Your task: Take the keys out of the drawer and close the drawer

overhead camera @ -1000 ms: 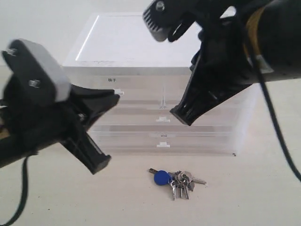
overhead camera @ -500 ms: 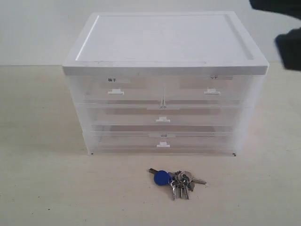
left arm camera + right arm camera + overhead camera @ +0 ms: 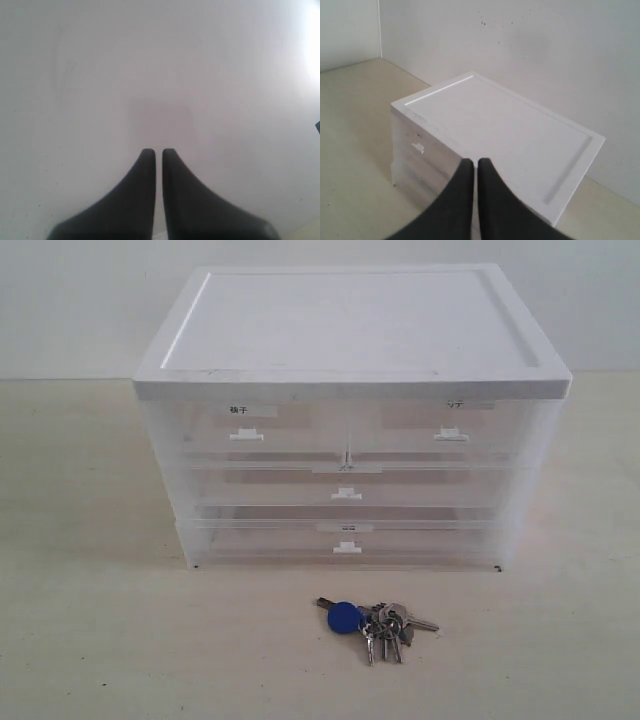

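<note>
The keys (image 3: pixel 374 620), silver with a round blue fob, lie on the table in front of the drawer unit. The wide middle drawer (image 3: pixel 346 490) with its small white tab handle sits pushed in flush. Neither arm shows in the exterior view. In the left wrist view my left gripper (image 3: pixel 158 151) is shut with nothing in it, facing a plain pale surface. In the right wrist view my right gripper (image 3: pixel 475 161) is shut and empty, held above and off to one side of the unit's white top (image 3: pixel 510 130).
The white-topped drawer unit (image 3: pixel 350 325) stands at the back middle, with two half-width labelled drawers (image 3: pixel 246 425) on top and a wide bottom drawer (image 3: pixel 346 542). A white wall (image 3: pixel 530 45) rises behind it. Beige table (image 3: pixel 100 640) spreads around.
Both arms, which filled the exterior view a second ago, have pulled out of it. The keys and the drawers have not moved.
</note>
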Robot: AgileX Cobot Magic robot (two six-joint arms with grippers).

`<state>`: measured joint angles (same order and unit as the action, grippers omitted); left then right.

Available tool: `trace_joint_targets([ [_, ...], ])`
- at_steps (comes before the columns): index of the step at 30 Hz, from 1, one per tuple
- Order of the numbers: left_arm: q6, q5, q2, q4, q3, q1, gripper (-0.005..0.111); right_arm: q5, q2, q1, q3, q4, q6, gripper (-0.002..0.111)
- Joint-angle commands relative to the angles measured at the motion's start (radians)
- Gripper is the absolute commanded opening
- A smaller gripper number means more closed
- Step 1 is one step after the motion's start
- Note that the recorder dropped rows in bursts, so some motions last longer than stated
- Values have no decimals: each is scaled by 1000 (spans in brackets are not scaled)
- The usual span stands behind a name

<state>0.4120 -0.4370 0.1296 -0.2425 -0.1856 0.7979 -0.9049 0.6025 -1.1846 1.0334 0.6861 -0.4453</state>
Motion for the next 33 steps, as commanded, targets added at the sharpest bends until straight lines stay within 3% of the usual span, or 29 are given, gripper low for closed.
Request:
trace_joint_targets([
  [1,-9,17,-12,-3,5,5,4,-23,-12,-1,3,-9,0,0],
  [23,-9,19,-11,-3,5,5,4,-26,-12,10,3,-2,-2,0],
  [28,-9,19,-11,-3,5,5,4,-19,-12,119,3,-2,-2,0],
  [33,-9,19,-11,-3,5,5,4,-19,-12,310,3,-4,-2,0],
])
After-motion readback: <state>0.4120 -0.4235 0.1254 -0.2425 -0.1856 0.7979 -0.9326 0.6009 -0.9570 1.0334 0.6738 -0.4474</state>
